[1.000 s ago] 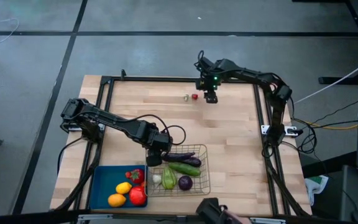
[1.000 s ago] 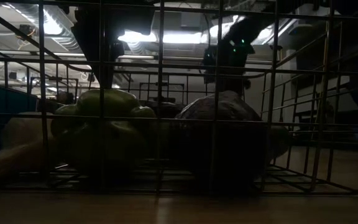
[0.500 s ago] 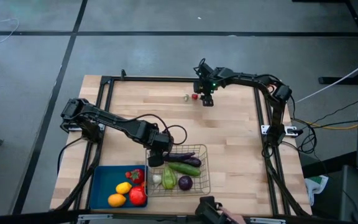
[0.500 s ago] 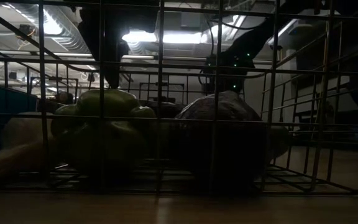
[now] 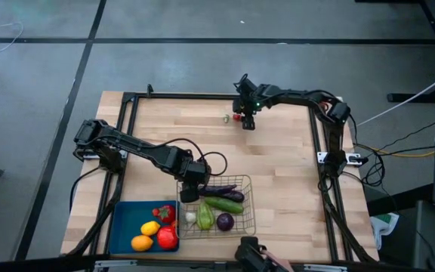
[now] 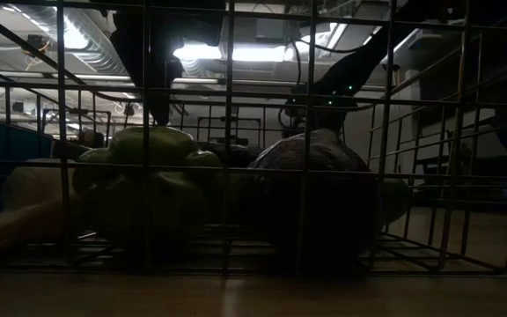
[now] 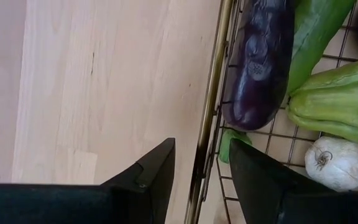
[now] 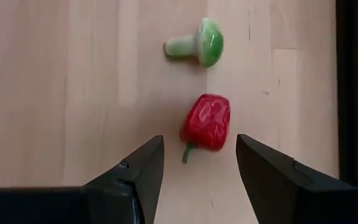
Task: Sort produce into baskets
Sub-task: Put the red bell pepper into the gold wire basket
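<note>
Since a second ago my right gripper (image 5: 245,121) has slid toward the picture's left along the far side of the table (image 5: 278,166), and it now hovers just beside the small red pepper (image 5: 236,117), in the upper middle of the high view. My left gripper (image 5: 188,193) has not shifted; it sits at the upper-left corner of the wire basket (image 5: 245,181), fingers straddling the rim, parted and grasping nothing.

From my right wrist, the red pepper (image 8: 207,122) lies centred in the gap between my fingers (image 8: 135,177), a little ahead of the tips, its green stem pointing back toward me. My claw is released, spread wider than the pepper. Beyond it lies a small pale piece with a green cap (image 8: 197,45), close to the pepper but not touching.

The step in hand, as I judge it, is picking up this red pepper. To do it well I should come straight down with the fingers to either side of the pepper's body, not the stem, and close gently so it does not squirt out. I should stay short of the green-capped piece so I do not knock it.

At lower centre of the high view, the blue tray (image 5: 123,227) holds the yellow, orange and red pieces; the wire basket beside it holds eggplant (image 7: 257,62), green vegetables and garlic (image 7: 331,162)
</note>
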